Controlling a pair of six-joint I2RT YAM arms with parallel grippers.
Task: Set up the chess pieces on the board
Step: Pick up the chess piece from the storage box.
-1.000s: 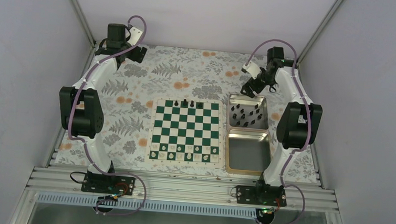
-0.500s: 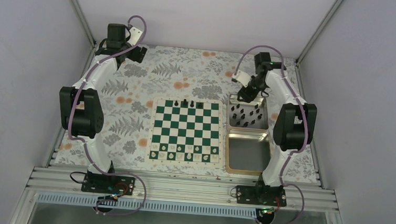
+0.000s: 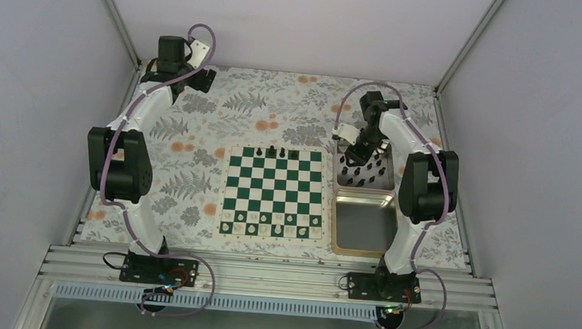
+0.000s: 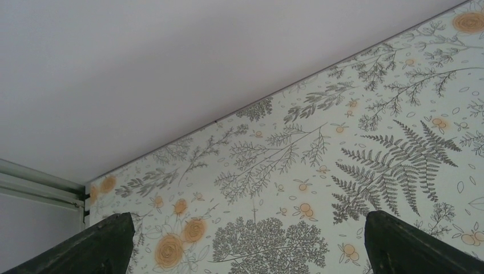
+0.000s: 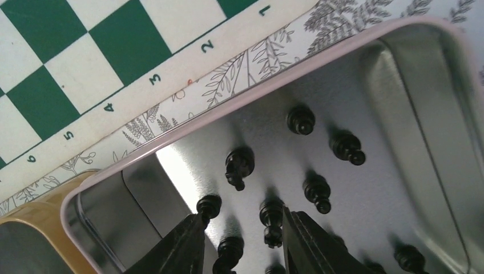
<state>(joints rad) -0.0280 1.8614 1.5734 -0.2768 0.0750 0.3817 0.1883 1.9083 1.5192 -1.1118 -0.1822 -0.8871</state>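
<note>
Since a second ago, our right gripper (image 5: 245, 251) has swung in from the far edge and dropped over the tin (image 5: 411, 91). Its fingers are narrowed but apart and clamp nothing yet. They straddle the chess pieces (image 5: 271, 220) just below, ready to pinch one. The board (image 5: 68, 74) lies beyond the tin's rim. Our left gripper (image 4: 245, 254) is spread wide and probably parked clear.

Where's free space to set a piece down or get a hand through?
Free: middle rows of the board, between the black pieces on its far row and the cream pieces on its near row; the cloth left of the board; the empty near tin. Crowded: the far tin, scattered with more pieces, the right gripper down among them.
</note>
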